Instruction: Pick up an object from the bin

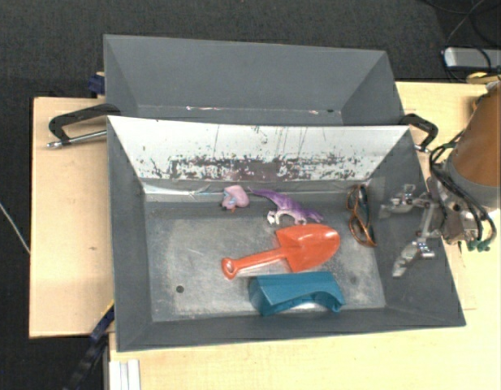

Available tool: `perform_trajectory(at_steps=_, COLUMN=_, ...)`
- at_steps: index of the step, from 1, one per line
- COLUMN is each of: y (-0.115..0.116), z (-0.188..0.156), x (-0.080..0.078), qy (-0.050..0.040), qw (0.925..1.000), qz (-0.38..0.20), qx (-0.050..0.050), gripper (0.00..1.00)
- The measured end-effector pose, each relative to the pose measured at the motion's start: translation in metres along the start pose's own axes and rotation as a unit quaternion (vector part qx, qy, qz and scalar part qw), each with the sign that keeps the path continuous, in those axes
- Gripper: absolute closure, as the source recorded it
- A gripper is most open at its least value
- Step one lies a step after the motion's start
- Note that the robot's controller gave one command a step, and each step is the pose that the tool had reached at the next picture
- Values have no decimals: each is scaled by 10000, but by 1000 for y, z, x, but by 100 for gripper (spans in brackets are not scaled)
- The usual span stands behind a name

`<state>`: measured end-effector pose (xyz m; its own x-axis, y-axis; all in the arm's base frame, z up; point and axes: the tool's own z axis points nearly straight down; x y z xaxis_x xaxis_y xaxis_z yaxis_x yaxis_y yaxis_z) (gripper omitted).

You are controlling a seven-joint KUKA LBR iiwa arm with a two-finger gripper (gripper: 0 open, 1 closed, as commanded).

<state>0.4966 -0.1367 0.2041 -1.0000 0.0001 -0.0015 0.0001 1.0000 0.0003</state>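
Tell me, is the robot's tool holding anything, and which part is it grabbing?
Nothing. The tool is open and empty by the bin's right wall, beside a brown looped thing.

On the bare floor of the bin (193,254) I see an orange scoop (292,252) lying flat, handle pointing left. A teal block (295,291) sits just in front of it. Just behind the scoop lies a purple toy dinosaur (289,208), with a small pink lump (234,197) (I cannot tell what it is) to its left. A brown-and-orange looped thing (362,215) lies by the right wall.
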Motion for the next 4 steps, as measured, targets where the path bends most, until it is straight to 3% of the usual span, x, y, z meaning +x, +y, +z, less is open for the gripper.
perform_trajectory(at_steps=1, y=43, z=66, x=-32, qy=-26, qw=9992, qz=-391, qx=5, gripper=0)
perform_trajectory(at_steps=2, y=89, z=62, x=-34, qy=15, qw=9935, qz=-1142, qx=-7, gripper=0)
perform_trajectory(at_steps=3, y=118, z=55, x=-59, qy=-33, qw=9868, qz=-1620, qx=1, gripper=0)
perform_trajectory(at_steps=4, y=133, z=114, x=-68, qy=-5, qw=9565, qz=-2918, qx=-1, gripper=0)
